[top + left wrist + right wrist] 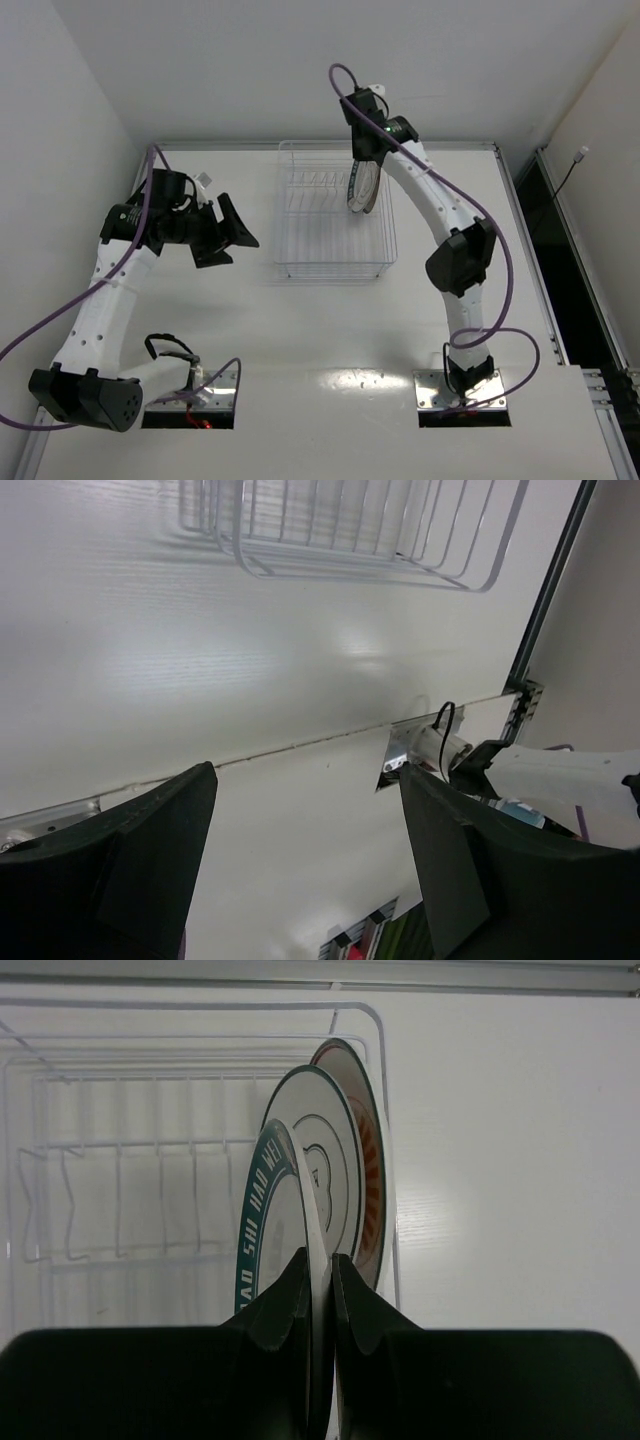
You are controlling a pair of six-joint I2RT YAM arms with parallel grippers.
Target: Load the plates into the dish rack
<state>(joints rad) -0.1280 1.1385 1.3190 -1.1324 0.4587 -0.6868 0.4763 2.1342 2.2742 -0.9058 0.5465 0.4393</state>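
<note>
Left gripper (228,235): jaws wide apart, holding nothing. It hangs above the table (330,340), left of the dish rack (330,268) and well apart from it. In the left wrist view a corner of the rack appears, among other things, beyond the fingers (150,860).

Dish rack: a clear wire basket at table centre, far side. Its left and middle slots hold nothing.

Plates: all three stand on edge at the right end of the rack, faces parallel, close together. From left to right in the right wrist view:
- teal-rimmed lettered plate (255,1230);
- white plate with thin dark ring (320,1150);
- orange sunburst plate (373,1185), nearest the rack's right wall.

Right gripper (320,1290): clamped on the upper rim of the teal-rimmed plate, one finger on each face. The plate hangs straight down from the fingers, its plane in line with the dividers.

Governing relation: plate directly below the right gripper, edge-on, just beside the white plate. Whether its lower edge is seated in a slot cannot be determined. Judgement: last plate being placed; release requires confirmed seating, otherwise the plate may tip onto its neighbour.
</note>
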